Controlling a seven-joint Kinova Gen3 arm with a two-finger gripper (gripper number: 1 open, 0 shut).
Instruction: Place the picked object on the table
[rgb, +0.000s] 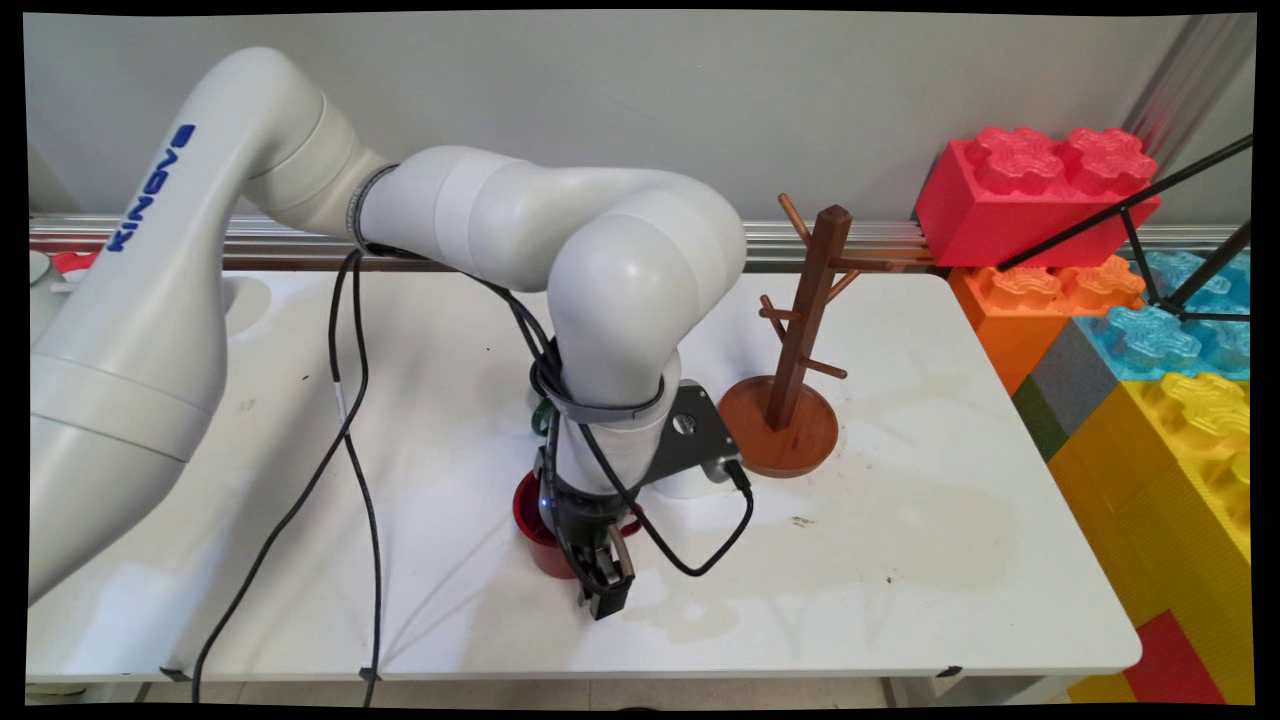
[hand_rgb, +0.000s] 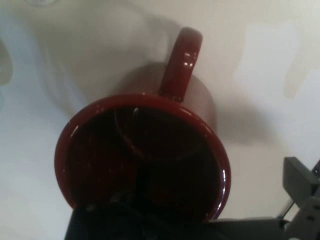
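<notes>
One pincer (rgb: 603, 583) (lowered) at red mug (rgb: 532, 525)

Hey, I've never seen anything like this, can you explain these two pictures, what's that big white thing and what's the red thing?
The big white thing is a robot arm with a black gripper at its end. One picture looks down across the white table from a fixed camera; the other comes from a camera on the hand itself. The gripper is right down at a dark red mug, which stands on the table. Whether it holds the mug cannot be seen. Beside them stands a wooden mug tree. Big toy bricks are stacked at the right.
</notes>
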